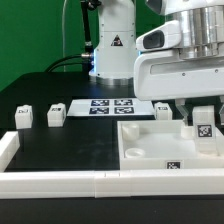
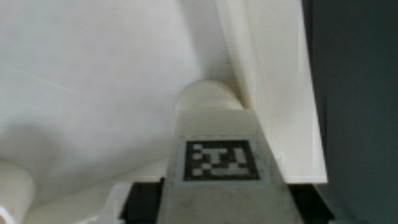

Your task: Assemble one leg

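My gripper (image 1: 203, 118) is shut on a leg (image 1: 204, 126), a white block with a black-and-white tag, at the exterior view's right. It holds the leg over the near right corner of the large white recessed tabletop (image 1: 150, 146). In the wrist view the leg (image 2: 221, 135) runs from between my dark fingers (image 2: 148, 201), its rounded end at the tabletop's inner corner (image 2: 107, 90) by the raised rim. I cannot tell whether it touches. Two more legs (image 1: 24, 116) (image 1: 55, 115) stand on the black table at the left, and a third (image 1: 163, 111) behind the tabletop.
The marker board (image 1: 108, 106) lies flat at the back centre. The robot's base (image 1: 112, 45) stands behind it. A low white rail (image 1: 60, 181) runs along the table's front and left edge.
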Controlling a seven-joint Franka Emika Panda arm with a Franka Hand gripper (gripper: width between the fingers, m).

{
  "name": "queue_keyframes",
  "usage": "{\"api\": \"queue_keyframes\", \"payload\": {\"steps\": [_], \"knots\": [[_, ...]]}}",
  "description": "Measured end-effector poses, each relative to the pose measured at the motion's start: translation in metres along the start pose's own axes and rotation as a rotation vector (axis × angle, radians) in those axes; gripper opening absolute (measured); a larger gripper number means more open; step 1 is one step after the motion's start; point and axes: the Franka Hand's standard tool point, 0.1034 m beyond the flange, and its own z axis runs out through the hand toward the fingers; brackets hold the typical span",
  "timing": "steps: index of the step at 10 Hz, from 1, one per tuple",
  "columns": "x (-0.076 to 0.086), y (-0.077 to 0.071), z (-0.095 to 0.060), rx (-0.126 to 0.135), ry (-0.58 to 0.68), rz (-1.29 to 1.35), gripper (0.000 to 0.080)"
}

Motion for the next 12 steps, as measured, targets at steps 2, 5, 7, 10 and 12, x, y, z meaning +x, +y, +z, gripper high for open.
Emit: {"api": "queue_keyframes", "payload": {"steps": [2,5,7,10,12], "knots": [[-0.001,-0.001,0.001,0.009,-0.005,0.309,0.029],[0.0,-0.003,0.001,0.01,-0.002,0.665,0.0291],[-0.001,-0.004,0.001,0.021,-0.011,0.759,0.0291],[-0.004,-0.008,0.002,0.024,-0.013,0.673,0.0606],[-0.005,-0.012,0.0,0.026,-0.009,0.472,0.0641]]}}
